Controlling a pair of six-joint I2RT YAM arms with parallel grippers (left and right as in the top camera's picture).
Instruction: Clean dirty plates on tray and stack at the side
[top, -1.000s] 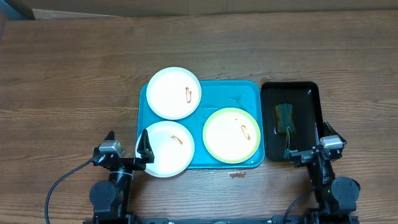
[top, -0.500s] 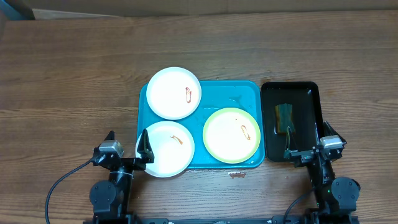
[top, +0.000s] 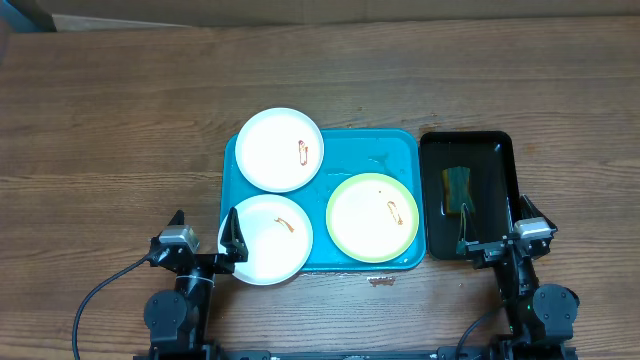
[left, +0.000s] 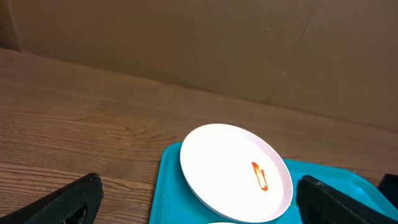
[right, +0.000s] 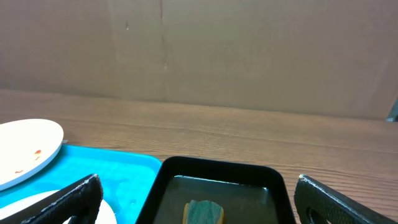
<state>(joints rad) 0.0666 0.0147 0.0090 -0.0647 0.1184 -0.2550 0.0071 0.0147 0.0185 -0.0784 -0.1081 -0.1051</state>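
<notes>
Across the middle of the wooden table (top: 120, 100) sits the turquoise tray (top: 350, 152), with a narrower black tray (top: 497, 150) just beside its right edge. Three smeared plates lie on the turquoise tray: one white plate (top: 275, 150) overhangs its back-left corner, a second white plate (top: 262, 248) overhangs its front-left corner, and a green-rimmed plate (top: 365, 222) sits front right. The left gripper (top: 205, 228) hangs near the table's front edge, jaws wide and empty, one finger by the second white plate's rim. The right gripper (top: 494, 222), equally wide and empty, hangs at the black tray's near end. A green sponge (top: 457, 188) lies in the black tray.
</notes>
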